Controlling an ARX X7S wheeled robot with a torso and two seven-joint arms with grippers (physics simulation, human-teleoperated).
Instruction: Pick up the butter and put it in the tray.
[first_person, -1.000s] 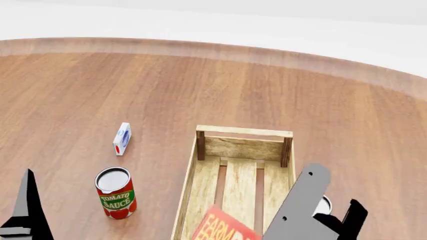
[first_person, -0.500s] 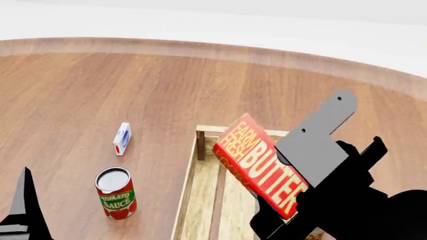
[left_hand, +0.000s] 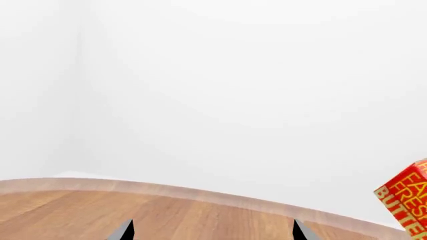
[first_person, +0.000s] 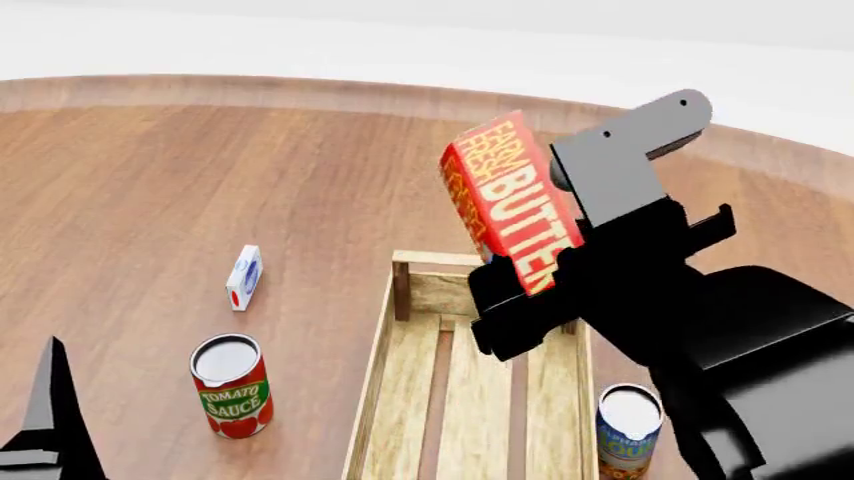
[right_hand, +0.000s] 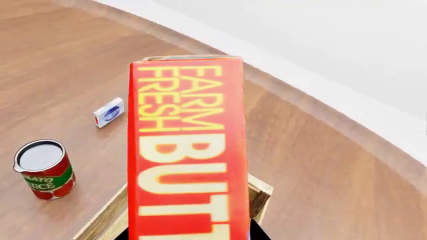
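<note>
The right gripper (first_person: 541, 285) clamps the flat red-orange butter box (first_person: 514, 200) by its lower end, holding it high above the far end of the long light-wood slatted tray (first_person: 474, 400), probably to clear the rail before lowering.

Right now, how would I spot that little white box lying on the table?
Start at the long slatted wooden tray on the brown table. Left of it stands a red tomato sauce can; the small white carton stands just beyond that can. It is the only white, box-shaped item, with red and blue marks.
</note>
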